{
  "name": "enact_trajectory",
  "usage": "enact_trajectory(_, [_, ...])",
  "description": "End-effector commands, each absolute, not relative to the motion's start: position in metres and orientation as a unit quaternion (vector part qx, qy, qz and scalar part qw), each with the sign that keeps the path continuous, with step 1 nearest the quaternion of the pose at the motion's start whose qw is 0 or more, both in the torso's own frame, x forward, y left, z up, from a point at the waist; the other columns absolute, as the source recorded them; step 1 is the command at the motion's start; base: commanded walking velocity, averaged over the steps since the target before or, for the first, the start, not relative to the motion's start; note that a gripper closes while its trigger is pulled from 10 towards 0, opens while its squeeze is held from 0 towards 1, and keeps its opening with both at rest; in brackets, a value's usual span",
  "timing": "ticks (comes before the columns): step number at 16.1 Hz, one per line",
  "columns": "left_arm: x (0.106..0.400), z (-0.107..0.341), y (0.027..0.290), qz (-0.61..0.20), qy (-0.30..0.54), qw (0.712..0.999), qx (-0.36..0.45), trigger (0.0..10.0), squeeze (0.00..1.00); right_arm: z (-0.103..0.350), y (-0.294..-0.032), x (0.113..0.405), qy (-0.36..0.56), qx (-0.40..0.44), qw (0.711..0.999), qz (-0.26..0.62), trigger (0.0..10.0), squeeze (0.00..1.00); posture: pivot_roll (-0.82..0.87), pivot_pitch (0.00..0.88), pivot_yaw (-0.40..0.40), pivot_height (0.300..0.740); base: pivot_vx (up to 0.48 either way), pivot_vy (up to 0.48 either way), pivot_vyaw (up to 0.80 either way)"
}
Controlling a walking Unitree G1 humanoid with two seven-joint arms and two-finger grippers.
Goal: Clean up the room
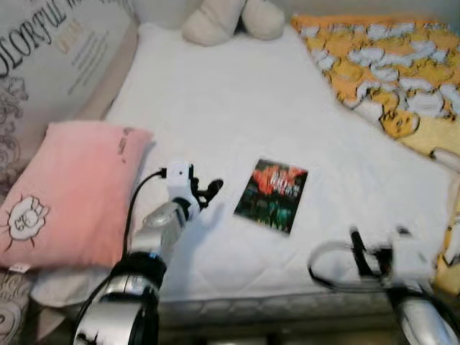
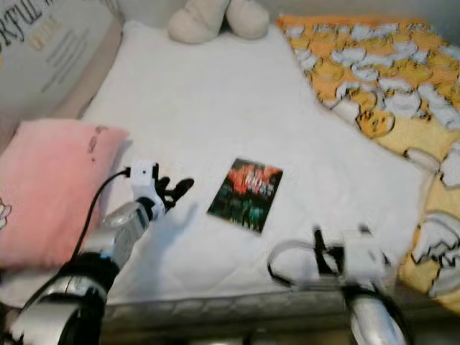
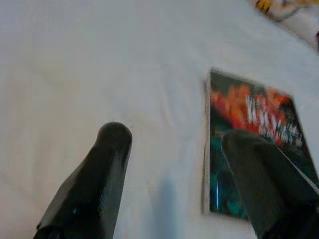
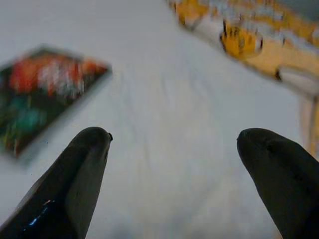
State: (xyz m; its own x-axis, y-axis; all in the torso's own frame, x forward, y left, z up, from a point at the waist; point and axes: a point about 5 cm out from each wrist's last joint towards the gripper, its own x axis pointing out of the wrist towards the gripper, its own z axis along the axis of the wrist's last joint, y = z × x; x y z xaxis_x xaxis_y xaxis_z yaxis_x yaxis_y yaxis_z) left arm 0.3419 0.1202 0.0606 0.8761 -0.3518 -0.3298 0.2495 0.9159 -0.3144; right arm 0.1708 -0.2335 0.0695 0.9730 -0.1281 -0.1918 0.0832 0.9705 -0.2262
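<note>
Left gripper (image 1: 213,188) spread, extended low over bed (image 1: 237,108) beside book (image 1: 272,195).

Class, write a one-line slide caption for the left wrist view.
Open left gripper hovering over the white bed, one finger over the edge of a book.

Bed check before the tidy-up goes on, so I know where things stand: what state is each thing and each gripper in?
Book: closed, flat on the white sheet, cover up.
Pink pillow: lying at the sheet's left edge.
Yellow blanket: spread on the right.
Plush toy: at the far end.
Left gripper: open, beside the book, empty.
Right gripper: open, empty, over the sheet.
</note>
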Motion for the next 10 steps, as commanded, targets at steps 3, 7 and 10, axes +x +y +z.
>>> enact_trajectory(3, [0.348, 0.062, 0.108, -0.157, 0.206, 0.950, -0.176, 10.0, 0.00, 0.073, -0.231, 0.145, 0.129, -0.091, 0.986, -0.044, 10.0, 0.00, -0.36, 0.219, 0.055, 0.740, 0.000, 0.000, 0.00])
enact_trajectory(7, [0.353, 0.067, 0.096, -0.170, 0.203, 0.944, -0.195, 10.0, 0.00, 0.075, -0.214, 0.116, 0.158, -0.086, 0.983, -0.024, 10.0, 0.00, -0.39, 0.261, 0.065, 0.740, 0.000, 0.000, 0.00])
enact_trajectory(10, [0.352, 0.063, 0.099, -0.166, 0.211, 0.942, -0.201, 10.0, 0.00, 0.078, -0.209, 0.111, 0.161, -0.090, 0.983, -0.011, 10.0, 0.00, -0.39, 0.274, 0.060, 0.740, 0.000, 0.000, 0.00])
